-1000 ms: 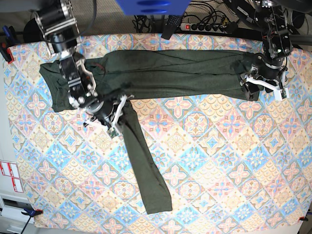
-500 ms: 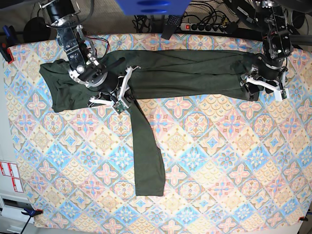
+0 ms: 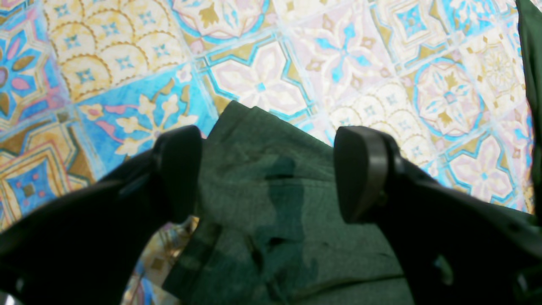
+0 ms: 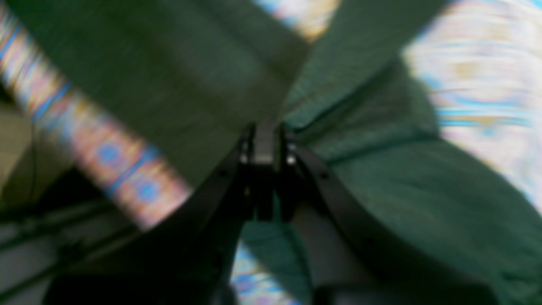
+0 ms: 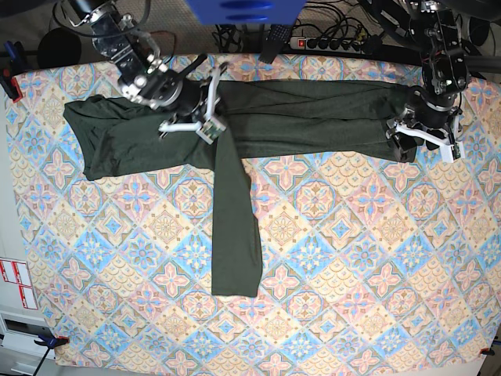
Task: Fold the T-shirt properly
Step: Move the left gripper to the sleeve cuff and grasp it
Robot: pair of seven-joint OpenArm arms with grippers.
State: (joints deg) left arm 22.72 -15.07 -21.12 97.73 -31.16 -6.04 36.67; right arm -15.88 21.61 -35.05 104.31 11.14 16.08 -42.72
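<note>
1 T-shirt [image 5: 313,113], 2 grippers, 1 power strip [image 5: 333,43].

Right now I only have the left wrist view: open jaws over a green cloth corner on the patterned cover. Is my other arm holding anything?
Observer: Yes. The right gripper is shut on the T-shirt, pinching fabric near the top of one sleeve.
Operator: Where does that sleeve lie?
Observer: The sleeve runs from the right gripper down across the tablecloth toward the near edge, roughly at a right angle to the body of the shirt.
Operator: And which part of the shirt is under my left gripper?
Observer: The left gripper is at the far end of the long folded band of the T-shirt, on the opposite side of the table from the right gripper.
</note>
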